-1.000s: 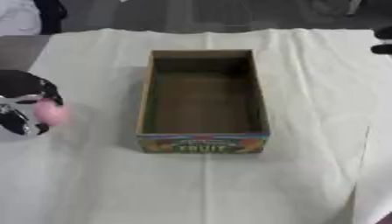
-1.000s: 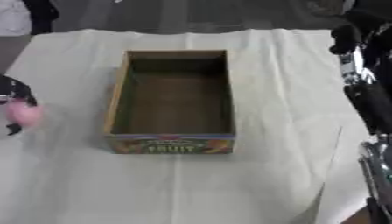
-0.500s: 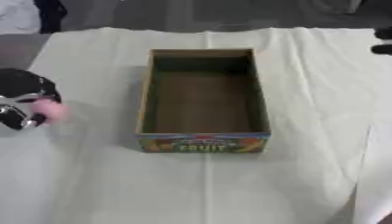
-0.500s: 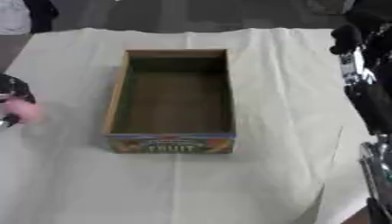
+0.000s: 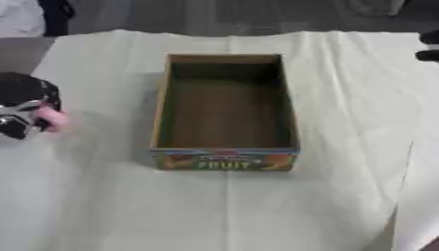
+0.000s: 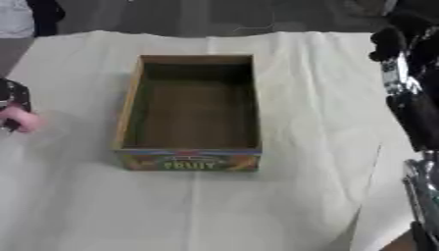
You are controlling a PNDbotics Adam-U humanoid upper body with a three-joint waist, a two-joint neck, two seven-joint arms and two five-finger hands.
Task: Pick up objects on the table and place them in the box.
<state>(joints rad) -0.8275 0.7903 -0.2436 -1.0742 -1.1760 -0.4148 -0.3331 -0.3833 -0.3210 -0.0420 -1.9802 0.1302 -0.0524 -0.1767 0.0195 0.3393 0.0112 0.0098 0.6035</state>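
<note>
Left hand (image 5: 24, 110) curled round a small pink object (image 5: 53, 119) (soft-looking, rounded), left of the empty box (image 5: 225, 159).

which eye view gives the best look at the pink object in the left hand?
Left eye view. The pink object shows whole there, held at the left hand, left of the box. In the right eye view it sits at the picture's left edge, with only a sliver of the hand visible.
</note>
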